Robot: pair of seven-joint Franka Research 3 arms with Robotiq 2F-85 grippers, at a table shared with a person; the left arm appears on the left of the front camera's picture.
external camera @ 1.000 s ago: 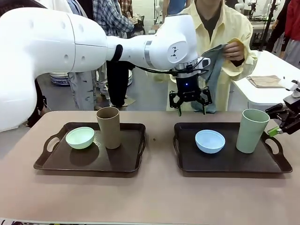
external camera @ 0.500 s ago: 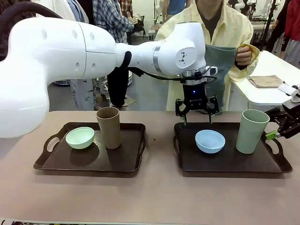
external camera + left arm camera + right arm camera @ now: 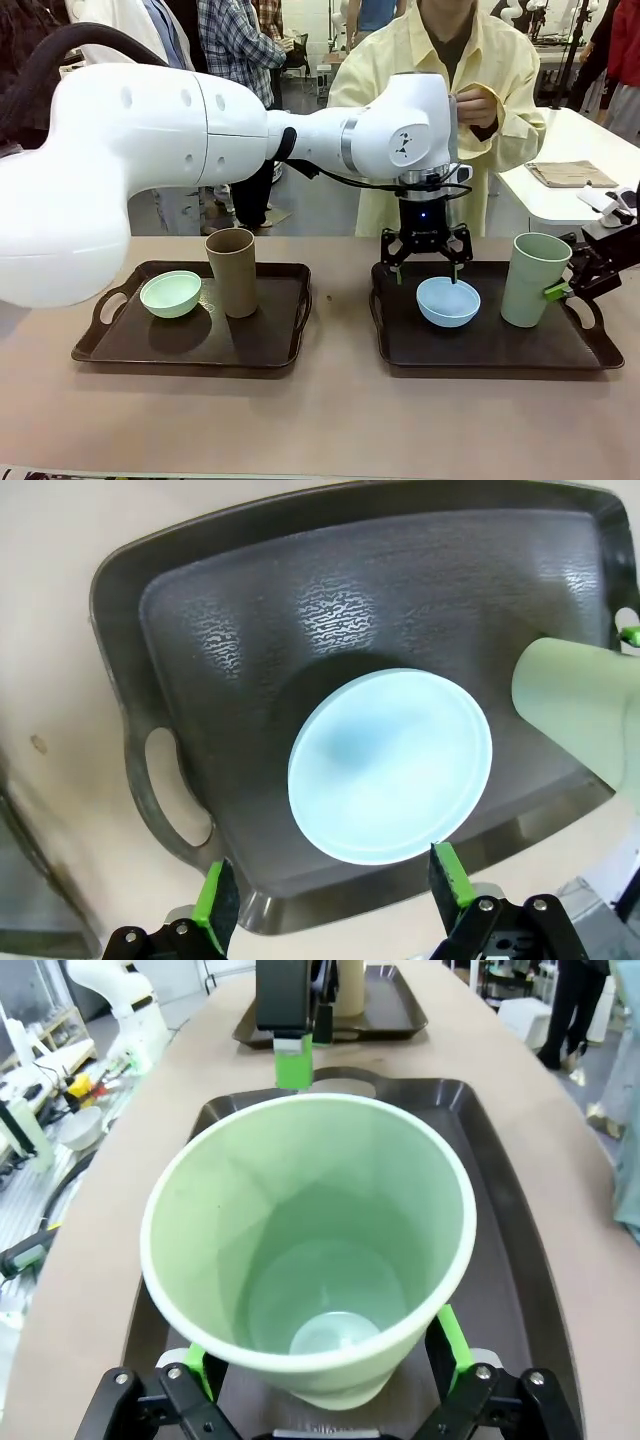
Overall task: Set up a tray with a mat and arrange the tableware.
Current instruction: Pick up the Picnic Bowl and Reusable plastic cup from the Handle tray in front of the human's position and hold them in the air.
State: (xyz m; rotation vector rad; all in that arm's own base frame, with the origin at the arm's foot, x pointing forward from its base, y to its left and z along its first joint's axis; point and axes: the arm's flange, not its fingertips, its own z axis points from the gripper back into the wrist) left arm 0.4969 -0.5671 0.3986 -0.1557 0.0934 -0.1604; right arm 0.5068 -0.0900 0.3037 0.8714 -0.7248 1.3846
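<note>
Two dark trays lie on the table. The left tray [image 3: 190,335] carries a mint green bowl [image 3: 170,293] and a brown tumbler [image 3: 232,272]. On the right tray [image 3: 490,345] stand a light blue bowl [image 3: 447,302] and a pale green tumbler [image 3: 536,280]. My left gripper [image 3: 428,265] hangs open just over the blue bowl's far rim. From its wrist, the bowl [image 3: 390,765] lies ahead of the open left gripper [image 3: 330,895]. My right gripper [image 3: 560,290] is open, its fingers flanking the pale green tumbler [image 3: 310,1250] low down. The mat is out of view.
A person in a yellow shirt [image 3: 500,60] stands at the far side with a hand [image 3: 478,105] raised behind my left arm. A white side table [image 3: 560,200] with a folded cloth [image 3: 565,172] stands at the back right. The table's front strip [image 3: 320,420] is bare.
My left gripper has come down and to the right, to the blue bowl. My right gripper has moved in around the pale green tumbler. The grey cloth the person held up now shows only in part.
</note>
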